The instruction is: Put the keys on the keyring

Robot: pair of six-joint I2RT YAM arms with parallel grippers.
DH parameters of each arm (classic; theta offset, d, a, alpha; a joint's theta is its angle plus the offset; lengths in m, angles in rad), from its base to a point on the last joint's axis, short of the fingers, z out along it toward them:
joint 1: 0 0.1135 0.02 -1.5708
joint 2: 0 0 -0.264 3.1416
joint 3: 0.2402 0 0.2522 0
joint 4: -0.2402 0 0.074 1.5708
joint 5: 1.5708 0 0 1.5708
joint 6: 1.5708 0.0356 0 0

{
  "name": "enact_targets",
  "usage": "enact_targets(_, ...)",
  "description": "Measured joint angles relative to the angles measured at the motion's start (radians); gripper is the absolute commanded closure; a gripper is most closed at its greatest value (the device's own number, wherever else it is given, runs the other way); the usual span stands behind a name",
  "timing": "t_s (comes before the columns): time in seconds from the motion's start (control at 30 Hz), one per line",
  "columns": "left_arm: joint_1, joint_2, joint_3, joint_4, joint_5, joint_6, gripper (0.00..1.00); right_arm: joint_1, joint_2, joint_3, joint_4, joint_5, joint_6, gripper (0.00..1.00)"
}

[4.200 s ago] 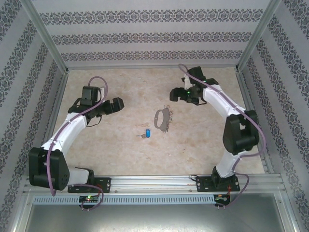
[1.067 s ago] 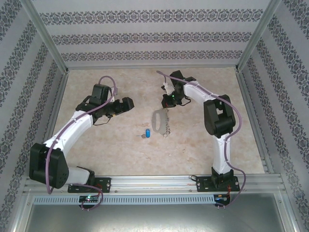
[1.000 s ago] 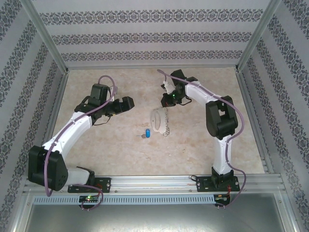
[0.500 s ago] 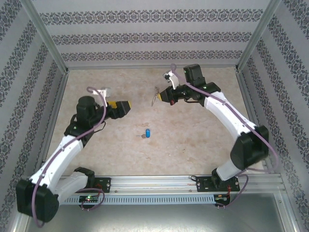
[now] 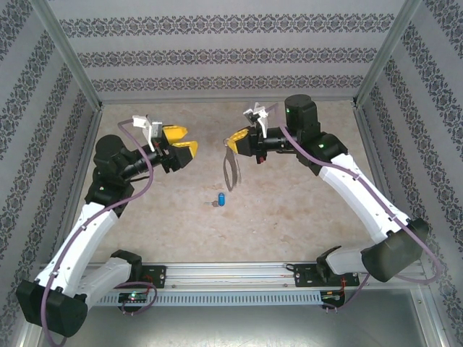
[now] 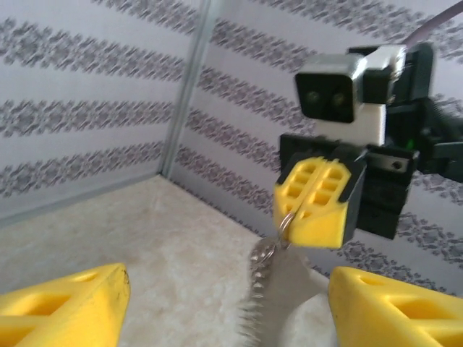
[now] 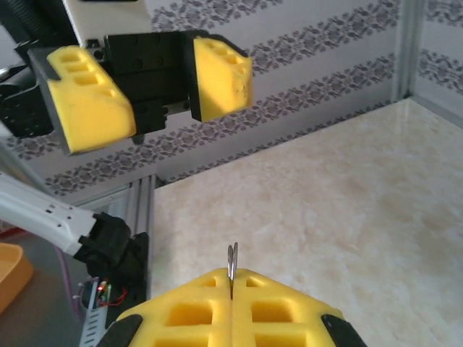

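Observation:
My right gripper (image 5: 231,141) is shut on the keyring (image 5: 231,170), a flat grey loop hanging in the air above the table's middle. In the right wrist view a thin wire ring (image 7: 231,256) pokes up between the pressed yellow pads (image 7: 188,311). My left gripper (image 5: 190,139) hovers just left of it at the same height, open and holding nothing. From the left wrist, the keyring (image 6: 289,296) dangles under the right gripper's pads (image 6: 318,206), beyond my own spread fingers (image 6: 65,307). The blue-headed key (image 5: 222,199) lies on the table below.
Patterned walls (image 5: 231,54) and aluminium posts (image 5: 69,65) close in the beige table (image 5: 289,210). A metal rail (image 5: 231,271) carrying both arm bases runs along the near edge. An orange object (image 7: 11,278) sits outside the enclosure.
The right gripper has lifted the keyring off the table and now holds it hanging. The left arm has risen and turned its gripper toward the keyring. The key has not moved.

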State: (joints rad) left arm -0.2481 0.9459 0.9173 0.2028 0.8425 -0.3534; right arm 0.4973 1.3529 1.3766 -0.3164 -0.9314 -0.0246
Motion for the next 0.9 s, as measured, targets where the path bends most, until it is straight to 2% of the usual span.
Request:
enact_targets(0.2,-0.070,0.011,0.150,-0.120,0.066,0.105,0.18,0.029,0.000,0.062,0.064,-0.025,0.036,1.00)
enact_targets(0.27,-0.080,0.010,0.177,-0.153,0.076,0.144,0.18,0.046,0.000,0.086,0.079,-0.028,0.044,1.00)
enact_targets(0.37,-0.080,0.011,0.198,-0.201,0.085,0.191,0.24,0.079,0.003,0.130,0.084,-0.043,0.048,1.00)
enact_targets(0.53,-0.080,0.027,0.232,-0.252,0.109,0.232,0.49,0.110,0.006,0.182,0.090,-0.073,0.049,1.00)
enact_targets(0.6,-0.080,0.028,0.240,-0.265,0.116,0.241,0.56,0.114,0.006,0.192,0.091,-0.080,0.052,1.00)
enact_targets(0.7,-0.080,0.028,0.256,-0.275,0.129,0.241,0.59,0.118,0.008,0.199,0.091,-0.084,0.052,1.00)
enact_targets(0.9,-0.108,0.033,0.305,-0.281,0.153,0.241,0.59,0.127,0.017,0.199,0.092,-0.086,0.062,1.00)
